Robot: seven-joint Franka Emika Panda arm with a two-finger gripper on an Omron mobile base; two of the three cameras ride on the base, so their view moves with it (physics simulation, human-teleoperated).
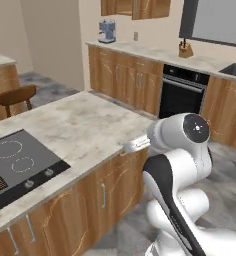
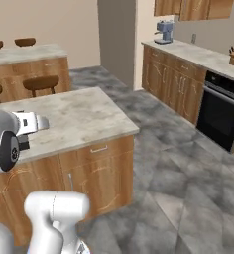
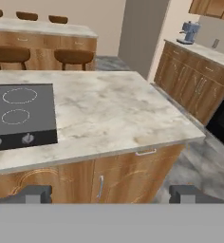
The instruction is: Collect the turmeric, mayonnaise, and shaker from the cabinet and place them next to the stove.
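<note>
**Empty fingers, stove in reach, nothing collected yet**

The gripper (image 3: 109, 194) hangs in front of the island table (image 3: 109, 109), and its fingers (image 3: 33, 193) stand wide apart with nothing between them. This fits a hand that is not carrying anything.

The stove (image 3: 21, 114) is set into the table top at its left part, with the knobs along the front edge. The marble surface just to the right of the stove is bare, so I judge that this is the free place where the three things should go.

The turmeric, the mayonnaise and the shaker cannot be made out. Wall cabinets (image 1: 135, 7) hang far behind the stove, over the back counter (image 1: 155, 52) with the coffee machine (image 1: 107, 31); probably the jars are inside one.
</note>
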